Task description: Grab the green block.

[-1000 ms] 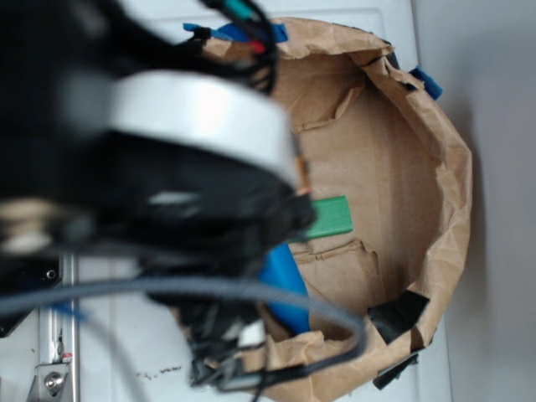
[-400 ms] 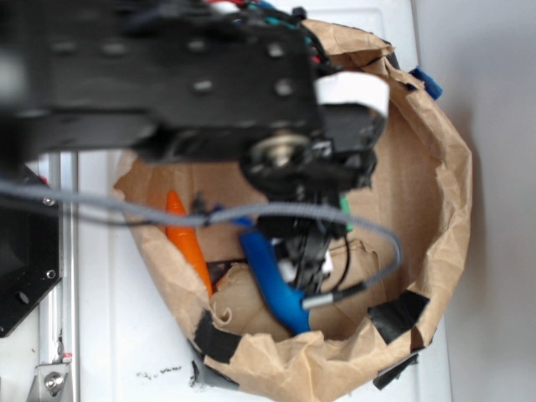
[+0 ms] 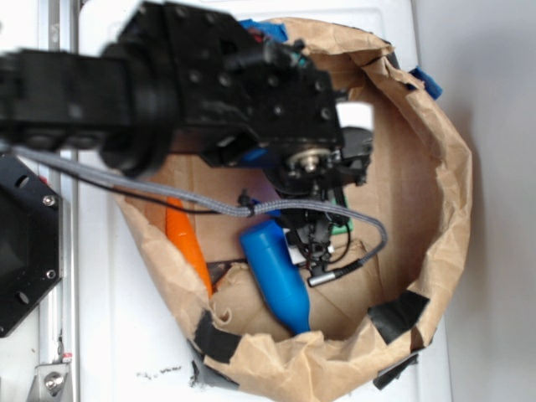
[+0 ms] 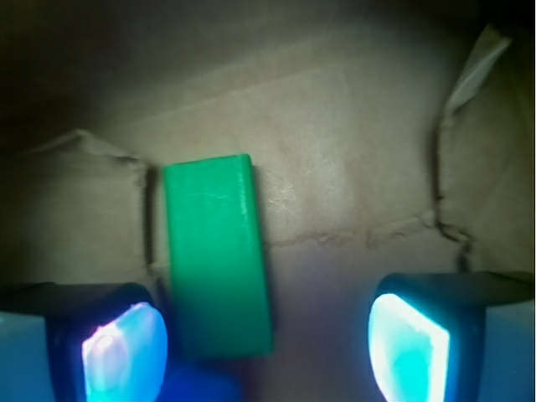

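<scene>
Cardboard floor, green block btwn spread jaws

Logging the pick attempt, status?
Gripper open, low inside the brown paper bin. Flat matte green block between the fingers, nearer the left pad, not gripped. Blue bottle-shaped toy close by, not blocking.

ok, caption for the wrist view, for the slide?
Open gripper above the green block, which lies off-centre, nearer one fingertip, on the cardboard.

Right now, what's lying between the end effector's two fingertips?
In the wrist view, the green block lies flat beside one fingertip; bare cardboard fills the rest.
</scene>
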`<action>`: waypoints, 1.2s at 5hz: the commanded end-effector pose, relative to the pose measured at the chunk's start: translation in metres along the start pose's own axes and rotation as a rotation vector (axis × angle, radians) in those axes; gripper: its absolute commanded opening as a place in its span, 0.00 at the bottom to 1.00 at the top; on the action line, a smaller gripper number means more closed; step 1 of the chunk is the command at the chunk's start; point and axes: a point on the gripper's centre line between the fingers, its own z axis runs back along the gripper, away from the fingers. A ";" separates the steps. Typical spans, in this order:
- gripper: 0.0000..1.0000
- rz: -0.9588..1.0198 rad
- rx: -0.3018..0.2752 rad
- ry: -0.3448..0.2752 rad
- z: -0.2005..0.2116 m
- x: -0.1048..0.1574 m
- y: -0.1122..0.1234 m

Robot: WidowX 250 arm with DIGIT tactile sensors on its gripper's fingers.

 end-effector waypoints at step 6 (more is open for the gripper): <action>1.00 -0.066 -0.113 0.005 -0.004 0.001 -0.024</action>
